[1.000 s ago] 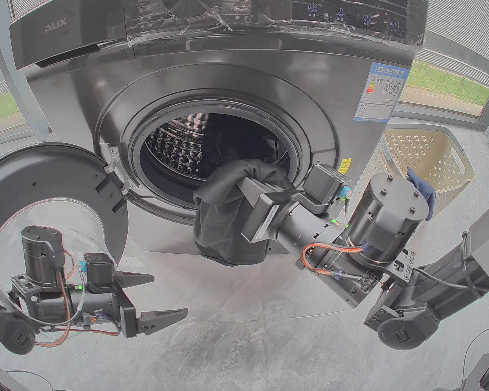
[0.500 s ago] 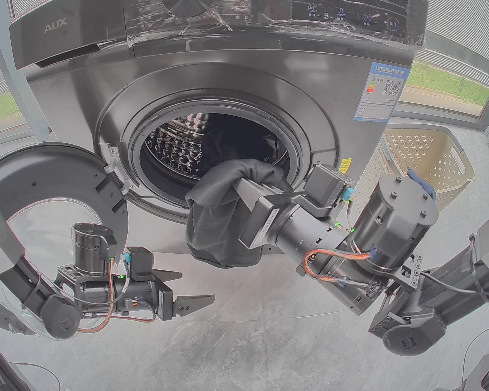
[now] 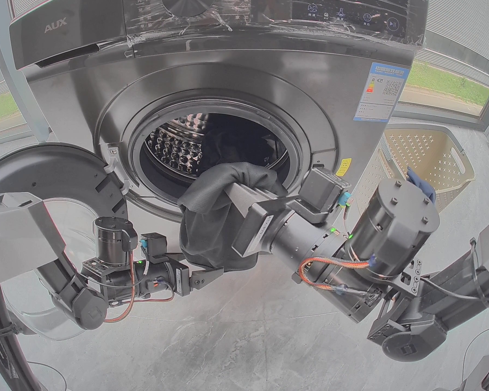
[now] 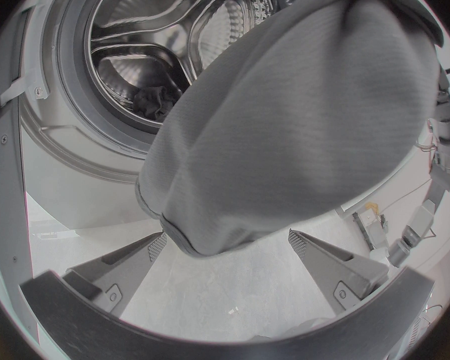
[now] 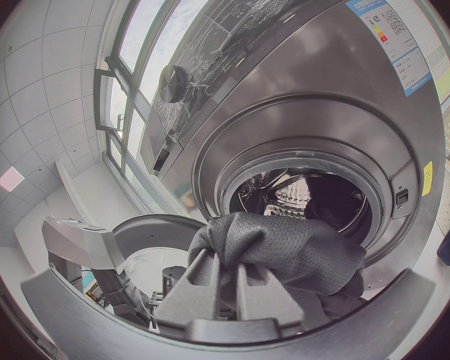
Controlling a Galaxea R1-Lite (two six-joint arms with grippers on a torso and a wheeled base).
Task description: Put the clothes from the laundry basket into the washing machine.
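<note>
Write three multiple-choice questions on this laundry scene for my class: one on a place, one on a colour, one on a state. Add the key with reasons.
1. Where does the beige perforated plastic laundry basket stand?
A. Left of the grey metal front-loading washing machine
B. On top of it
C. Right of it

2. What colour is the cloth draped over the basket's rim?
A. Blue
B. Red
C. Yellow

3. What is the state of the right end effector?
A. Open and empty
B. Shut on a dark grey knit garment
C. Shut on the basket's rim

Key:
1 C: it sits on the floor at the machine's right.
2 A: blue fabric hangs on the rim.
3 B: its fingers pinch the garment before the open drum.
</note>
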